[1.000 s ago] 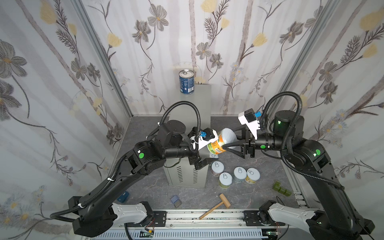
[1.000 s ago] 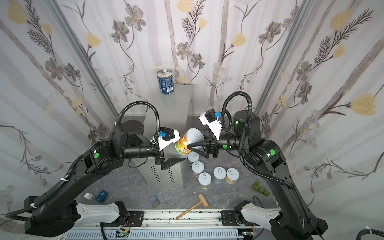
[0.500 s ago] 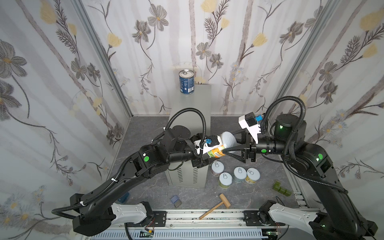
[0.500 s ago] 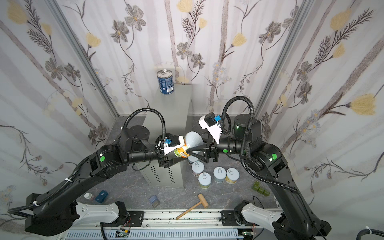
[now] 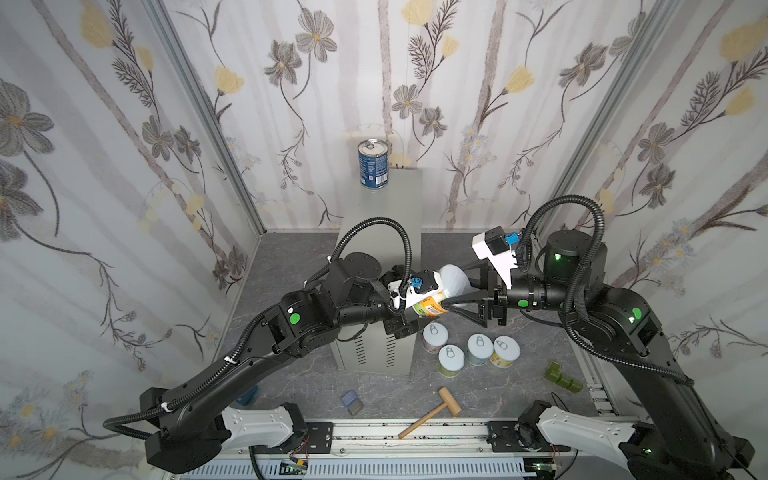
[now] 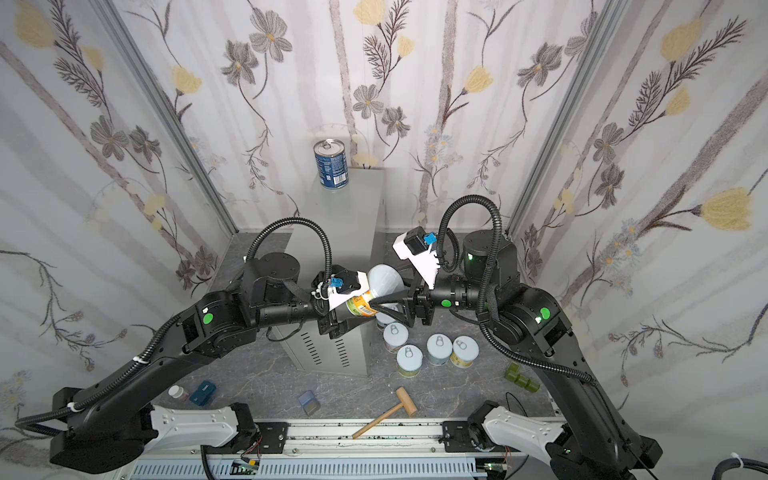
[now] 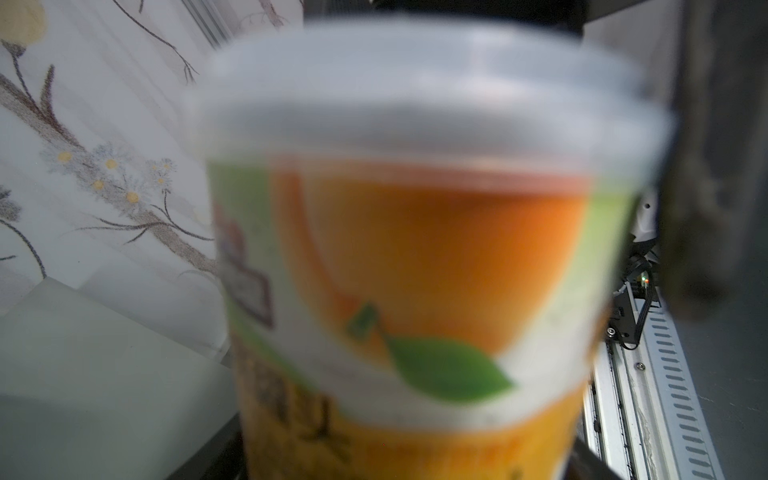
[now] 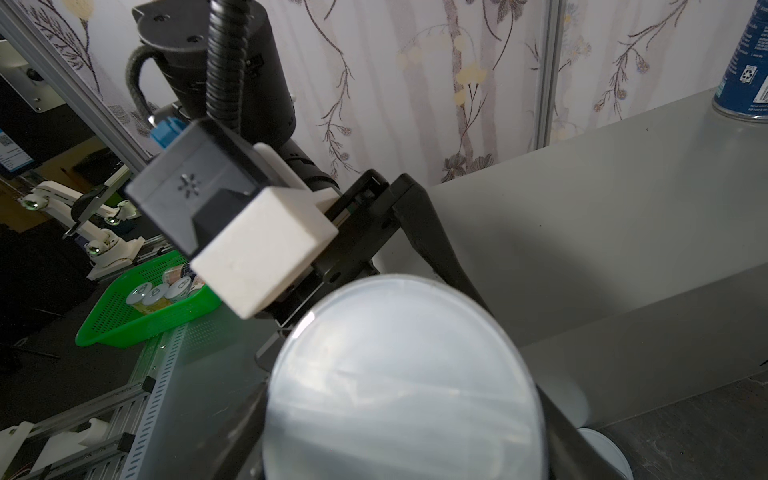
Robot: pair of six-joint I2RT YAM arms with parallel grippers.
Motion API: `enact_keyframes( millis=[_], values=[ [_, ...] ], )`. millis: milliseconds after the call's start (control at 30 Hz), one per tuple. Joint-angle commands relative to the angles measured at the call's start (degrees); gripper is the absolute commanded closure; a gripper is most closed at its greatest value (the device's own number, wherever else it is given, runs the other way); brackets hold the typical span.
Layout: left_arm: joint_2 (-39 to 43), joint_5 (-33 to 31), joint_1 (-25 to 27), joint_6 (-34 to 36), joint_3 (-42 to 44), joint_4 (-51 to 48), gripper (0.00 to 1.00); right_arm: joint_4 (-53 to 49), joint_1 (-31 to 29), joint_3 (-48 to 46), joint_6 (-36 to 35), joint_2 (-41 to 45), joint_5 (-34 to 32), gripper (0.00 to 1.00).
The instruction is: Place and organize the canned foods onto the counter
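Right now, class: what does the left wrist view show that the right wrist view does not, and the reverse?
Left wrist only: the orange can's side label, with a green leaf.
Right wrist only: the flat face of that can's lid, a blue can standing on the counter, and a green basket.
Both: the orange can, the counter, flowered wallpaper.

Walls (image 5: 104, 208) on three sides, papered white with grey and yellow flower stems. Two bare metal corner posts (image 5: 210, 124) slant from the upper corners of the frame toward the centre. Floor (image 5: 511, 390) dark grey and marbled, lower middle; a pale metal rail (image 5: 415, 434) crosses the bottom edge; light even, shadows soft.
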State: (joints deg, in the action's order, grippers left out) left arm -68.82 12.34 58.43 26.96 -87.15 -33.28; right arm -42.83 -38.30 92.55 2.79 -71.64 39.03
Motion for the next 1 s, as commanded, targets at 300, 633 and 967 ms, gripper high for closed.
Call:
enact_keyframes(
  millis=[300,633,967],
  values=[
    [-0.1,0.8,-0.1,0.0,0.0,4.6,0.32,5.6,-0.2,-0.9,0.4,1.0,1.0,0.67],
    [3.2,5.0,-2.0,-4.1,3.0,10.7,0.47,16.7,-0.2,-7.4,4.7,5.7,1.6,0.29],
    [4.4,12.1,-4.8,-7.0,3.5,12.4,0.59,30.5,-0.2,-17.1,11.3,10.5,1.6,0.09]
  ],
)
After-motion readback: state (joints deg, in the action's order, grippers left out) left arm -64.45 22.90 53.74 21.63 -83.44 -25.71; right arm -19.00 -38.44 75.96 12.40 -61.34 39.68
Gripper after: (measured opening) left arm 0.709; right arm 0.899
